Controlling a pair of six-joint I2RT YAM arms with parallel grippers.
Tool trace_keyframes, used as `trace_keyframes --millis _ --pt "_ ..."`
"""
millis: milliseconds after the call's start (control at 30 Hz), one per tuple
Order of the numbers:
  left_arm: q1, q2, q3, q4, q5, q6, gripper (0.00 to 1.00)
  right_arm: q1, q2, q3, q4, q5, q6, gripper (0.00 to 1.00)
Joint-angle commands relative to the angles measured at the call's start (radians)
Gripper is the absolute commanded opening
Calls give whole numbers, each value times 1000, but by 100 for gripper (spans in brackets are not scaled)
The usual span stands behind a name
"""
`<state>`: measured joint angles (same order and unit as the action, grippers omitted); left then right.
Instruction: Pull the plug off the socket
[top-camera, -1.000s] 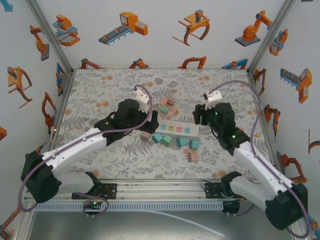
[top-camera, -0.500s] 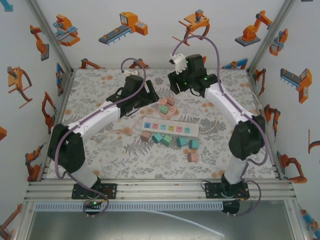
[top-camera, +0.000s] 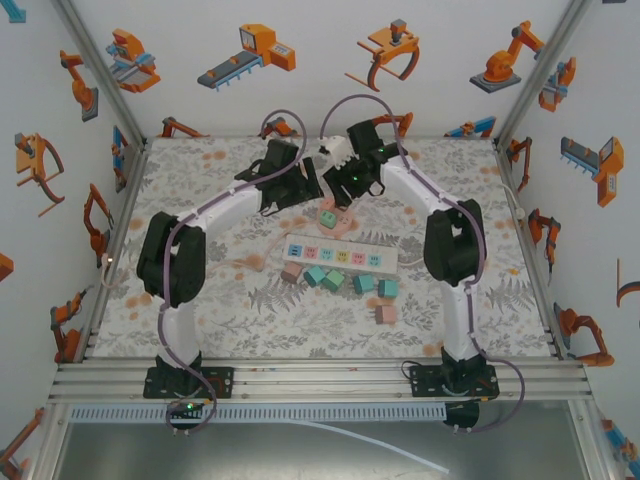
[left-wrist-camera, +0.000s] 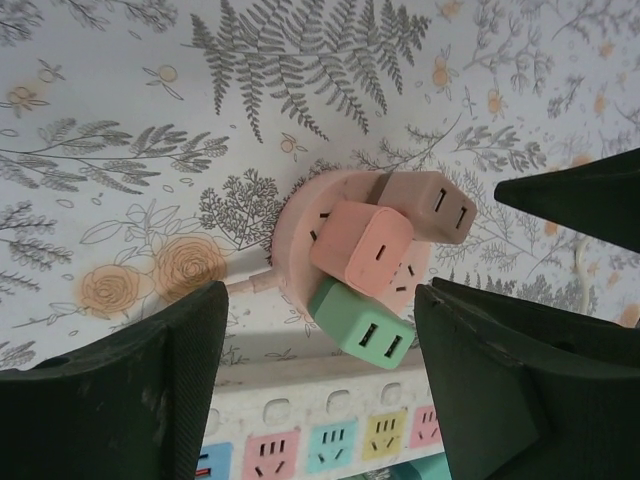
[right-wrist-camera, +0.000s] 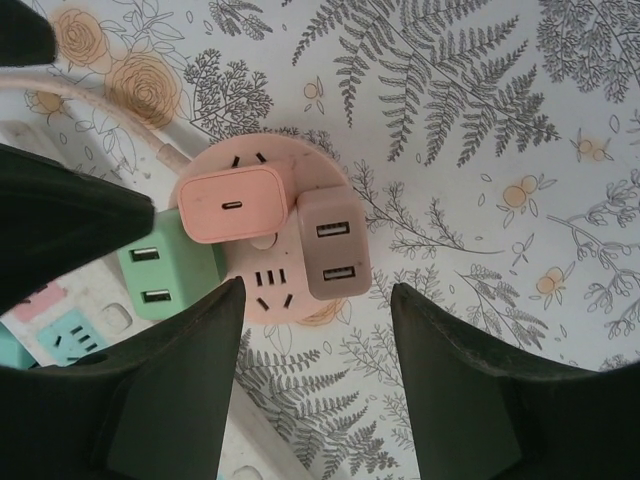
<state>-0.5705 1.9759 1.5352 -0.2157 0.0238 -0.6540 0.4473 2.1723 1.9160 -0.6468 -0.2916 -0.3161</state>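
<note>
My left gripper (left-wrist-camera: 320, 310) and right gripper (right-wrist-camera: 318, 290) have swung over the socket (right-wrist-camera: 270, 295), both gaping empty; three plugs (right-wrist-camera: 232, 203) crowd it, strip (top-camera: 340, 256) alongside.

plugs (right-wrist-camera: 232, 203) crowded on round socket (right-wrist-camera: 265, 292), power strip (top-camera: 341, 256) just beside, bare table (right-wrist-camera: 480, 120) beyond

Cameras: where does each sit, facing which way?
Top external: above, behind the bases, facing down on the floral table; both arms show.
Left wrist: on the left gripper, facing down at the round pink socket between its fingers.
Right wrist: on the right gripper, facing down, same socket between its fingers.
Shared: both wrist views show the socket's salmon plug, taupe plug and green plug.
</note>
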Motion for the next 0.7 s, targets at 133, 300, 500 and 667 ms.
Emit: trace_keyframes --millis 133,300,500,667 --pt "14 71 29 62 149 27 68 -5 71 63 -16 -49 -32 53" --pt "16 105 36 59 162 28 64 -5 93 67 -7 -43 -37 48" --pt "16 161 81 -2 139 19 56 -5 89 53 25 -49 -37 39" --pt "16 179 85 0 136 9 51 -4 61 19 53 -78 -34 32"
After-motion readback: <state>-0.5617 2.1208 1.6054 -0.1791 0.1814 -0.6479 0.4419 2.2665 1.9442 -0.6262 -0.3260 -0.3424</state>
